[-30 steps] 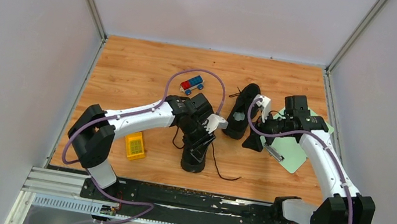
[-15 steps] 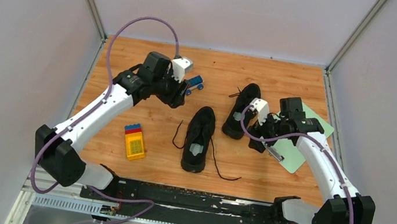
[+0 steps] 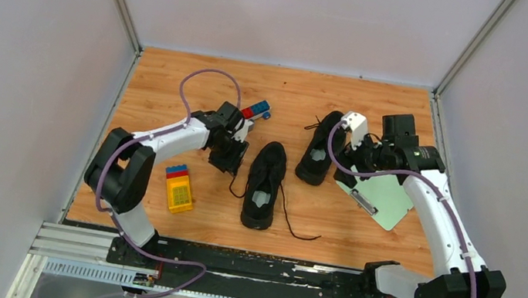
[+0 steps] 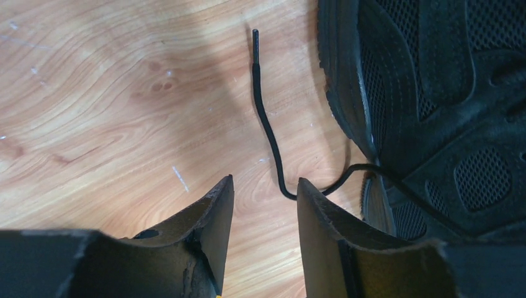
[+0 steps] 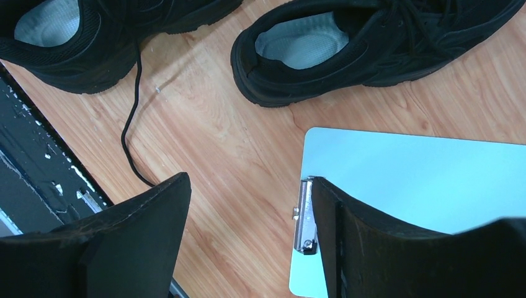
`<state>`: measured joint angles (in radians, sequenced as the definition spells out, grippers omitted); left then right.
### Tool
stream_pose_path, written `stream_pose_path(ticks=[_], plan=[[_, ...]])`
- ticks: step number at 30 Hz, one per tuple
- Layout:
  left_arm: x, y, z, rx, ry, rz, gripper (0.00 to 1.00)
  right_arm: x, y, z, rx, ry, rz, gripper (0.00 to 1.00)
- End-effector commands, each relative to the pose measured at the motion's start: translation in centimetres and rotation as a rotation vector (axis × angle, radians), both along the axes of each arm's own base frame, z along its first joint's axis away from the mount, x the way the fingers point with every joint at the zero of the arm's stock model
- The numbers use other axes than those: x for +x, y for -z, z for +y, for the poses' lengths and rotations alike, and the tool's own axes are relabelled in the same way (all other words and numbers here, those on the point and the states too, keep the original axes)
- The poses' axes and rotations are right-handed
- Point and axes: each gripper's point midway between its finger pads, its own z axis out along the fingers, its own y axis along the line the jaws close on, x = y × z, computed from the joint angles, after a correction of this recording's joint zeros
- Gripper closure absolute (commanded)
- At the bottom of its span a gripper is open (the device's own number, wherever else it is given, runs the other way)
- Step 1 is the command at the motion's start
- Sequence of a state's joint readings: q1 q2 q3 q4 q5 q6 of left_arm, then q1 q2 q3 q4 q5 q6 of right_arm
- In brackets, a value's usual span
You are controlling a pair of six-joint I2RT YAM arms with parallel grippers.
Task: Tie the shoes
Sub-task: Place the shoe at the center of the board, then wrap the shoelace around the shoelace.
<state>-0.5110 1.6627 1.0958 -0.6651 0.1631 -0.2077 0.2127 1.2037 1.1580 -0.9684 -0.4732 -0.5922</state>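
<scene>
2 black fabric shoes stand sole-down on the wooden table (image 3: 177, 82), their pale grey insoles showing. The near shoe (image 3: 264, 184) points its toe at the far edge. It is untied: 1 thin lace (image 3: 234, 182) curls out on its left, and another trails right past the heel. The far shoe (image 3: 321, 149) lies near it on the right, farther back, with its toe angled slightly right and a loose lace end (image 3: 312, 124) by the toe.

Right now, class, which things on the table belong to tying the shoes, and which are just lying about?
For the job: near shoe, far shoe, loose lace.
Lying about: clipboard, yellow toy brick, toy truck.
</scene>
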Motion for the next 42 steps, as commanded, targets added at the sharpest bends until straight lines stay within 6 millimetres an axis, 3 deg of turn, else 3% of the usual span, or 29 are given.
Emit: stream_pose_path(ticks=[1,4,11,15,18,20,22,23,24,25,27,31,35,39,42], plan=[[0.1,1.1,-1.2,-0.047,-0.028,0.031,0.52,-0.5,0.2,0.2,0.025,0.007,0.023,0.28],[-0.4,2.6,-1.4,-0.047,-0.023,0.075,0.6,-0.8,0.3,0.2,0.031,0.007,0.028,0.28],[-0.8,4.7,-1.5,-0.031,-0.013,0.123,0.67,-0.3,0.4,0.9,0.063,-0.008,0.032,0.28],[-1.2,5.9,-0.9,0.002,0.021,0.125,0.98,0.6,-0.1,1.9,0.11,-0.024,0.032,0.28],[-0.5,5.1,-1.0,-0.005,0.06,0.078,1.0,1.5,-0.1,2.7,0.15,-0.028,0.036,0.28],[0.7,2.7,-1.3,-0.018,0.104,0.01,1.0,2.2,-0.4,3.4,0.179,-0.031,0.037,0.28],[1.6,-0.9,-2.0,-0.075,0.162,-0.075,1.0,3.2,-1.4,4.0,0.214,-0.036,0.034,0.28],[1.8,-3.8,-2.7,-0.133,0.214,-0.143,1.0,3.8,-2.3,4.4,0.23,-0.036,0.027,0.28],[1.7,-5.1,-3.0,-0.165,0.236,-0.171,1.0,4.5,-3.4,4.8,0.25,-0.027,0.019,0.28],[1.3,-8.0,-3.6,-0.229,0.296,-0.245,1.0,5.2,-4.9,5.1,0.271,-0.02,0.004,0.28],[0.2,-11.9,-4.5,-0.333,0.371,-0.337,1.0,6.3,-8.6,5.7,0.317,-0.024,-0.054,0.28],[-3.0,-18.0,-6.4,-0.565,0.492,-0.46,1.0,6.3,-14.1,7.6,0.449,-0.041,-0.082,0.28],[-4.5,-21.7,-7.6,-0.722,0.51,-0.498,1.0,5.2,-16.2,10.2,0.561,-0.061,0.031,0.2],[-4.6,-23.4,-8.3,-0.789,0.496,-0.504,1.0,3.8,-15.3,12.2,0.626,-0.108,0.195,0.14],[-4.6,-24.1,-9.0,-0.84,0.508,-0.478,1.0,3.2,-14.6,13.1,0.683,-0.076,0.369,0.16]])
